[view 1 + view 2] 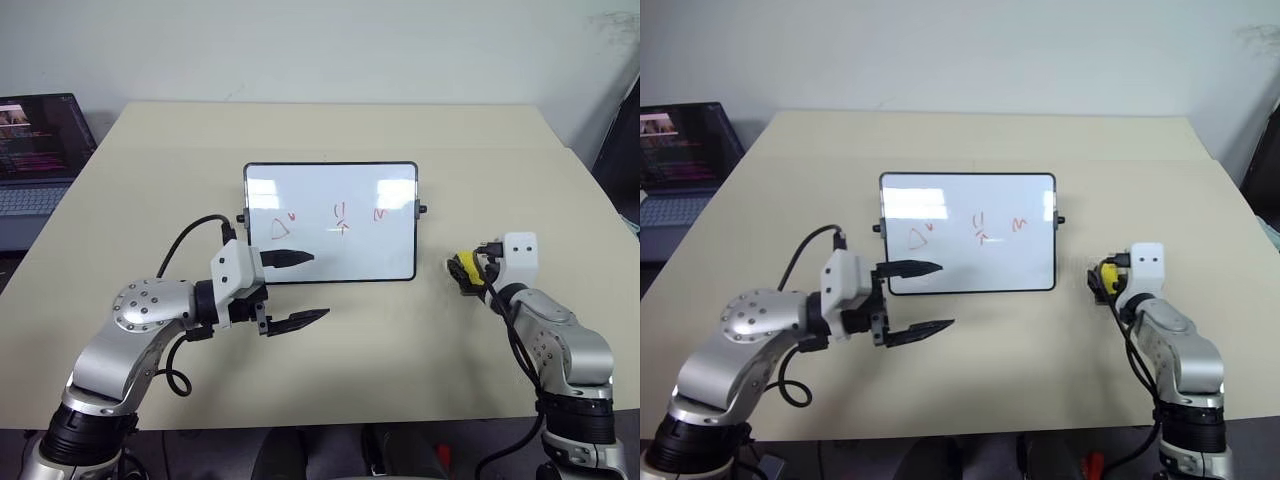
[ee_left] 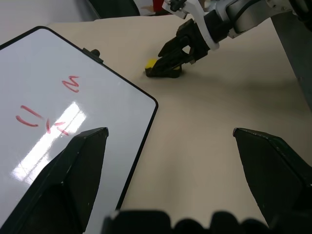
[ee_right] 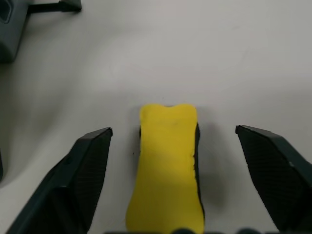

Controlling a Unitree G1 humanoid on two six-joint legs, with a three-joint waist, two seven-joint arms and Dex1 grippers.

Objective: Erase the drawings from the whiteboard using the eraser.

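My right hand (image 3: 168, 141) straddles the yellow eraser (image 3: 168, 165) on the table (image 1: 400, 350), fingers spread wide, not yet gripping, at the whiteboard's (image 1: 330, 222) three o'clock. My left hand (image 1: 297, 288) gapes empty at its seven o'clock.

It looks like an office or lab: a plain beige surface (image 1: 330, 130), a bare white wall (image 1: 320, 45), and an open laptop (image 1: 38, 150) at 10 o'clock.
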